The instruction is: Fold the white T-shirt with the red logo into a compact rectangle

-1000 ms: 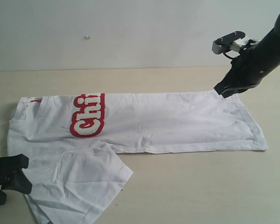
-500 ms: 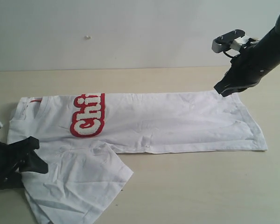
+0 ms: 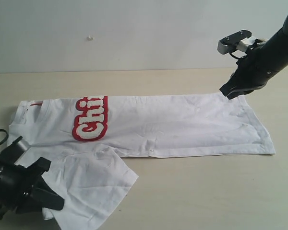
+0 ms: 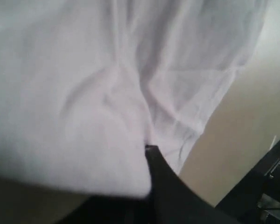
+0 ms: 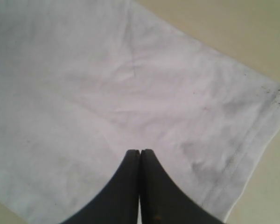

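My left gripper [image 3: 47, 194] has just slid in and snapped its jaws closed on the sleeve [image 3: 93, 182] of the white T-shirt [image 3: 182, 127]. I think I can now lift that sleeve over. The red logo [image 3: 90, 120] lies well past those jaws. My right gripper [image 3: 230, 92] stays closed, with its tips hovering above the shirt. It pinches no cloth.

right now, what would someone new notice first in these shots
The white T-shirt sprawls across the tan table, folded lengthwise, with its red logo cut to "Chi" near the left end. The left gripper pinches the near sleeve at lower left, while the right gripper, shut, hovers above the shirt's far right part.
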Robot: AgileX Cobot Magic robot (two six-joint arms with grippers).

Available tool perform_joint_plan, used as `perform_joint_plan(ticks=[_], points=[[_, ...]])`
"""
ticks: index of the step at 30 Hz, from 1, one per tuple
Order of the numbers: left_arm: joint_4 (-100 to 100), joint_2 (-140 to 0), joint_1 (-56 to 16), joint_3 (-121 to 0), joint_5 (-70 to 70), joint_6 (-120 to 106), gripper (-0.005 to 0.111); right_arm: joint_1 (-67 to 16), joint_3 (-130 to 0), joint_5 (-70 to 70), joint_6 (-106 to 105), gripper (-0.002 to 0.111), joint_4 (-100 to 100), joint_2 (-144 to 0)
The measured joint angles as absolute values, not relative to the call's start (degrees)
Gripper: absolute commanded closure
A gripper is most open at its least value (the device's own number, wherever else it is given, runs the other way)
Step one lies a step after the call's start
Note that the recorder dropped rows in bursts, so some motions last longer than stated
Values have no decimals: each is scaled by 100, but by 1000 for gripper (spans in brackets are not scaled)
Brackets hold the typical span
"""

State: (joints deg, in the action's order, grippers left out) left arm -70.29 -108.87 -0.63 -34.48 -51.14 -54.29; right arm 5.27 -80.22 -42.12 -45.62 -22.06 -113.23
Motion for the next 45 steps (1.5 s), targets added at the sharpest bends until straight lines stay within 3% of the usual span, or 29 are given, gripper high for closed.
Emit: perform_joint_plan(ticks=[11,21,23,29,31,45], points=[[-8769,-10898,-63,-4775,-6371,-5804,106,527,-8022,-4212,-4562,108,-2206,-11323],[-9331,-11129,-63,-6027,-4592,-5438,104,527,-8022,-4223,-4562,108,-2206,-11323],[-9351,-11271,-63,-6116,-4335,-5421,95,527,-8022,-4223,-4562,108,-2206,-11323],[-9528,-11702,-63,-6155,-4108,-5398,38,527,-8022,-4223,-4562,108,-2206,-11323],[-9697,-11789,-63,-6155,-4108,-5442,29,527,-8022,-4234,-4562,108,-2206,-11323],[-9948,-11828,-51,-6679,-4155,-6306,59,527,-8022,-4338,-4562,108,-2206,-11323]])
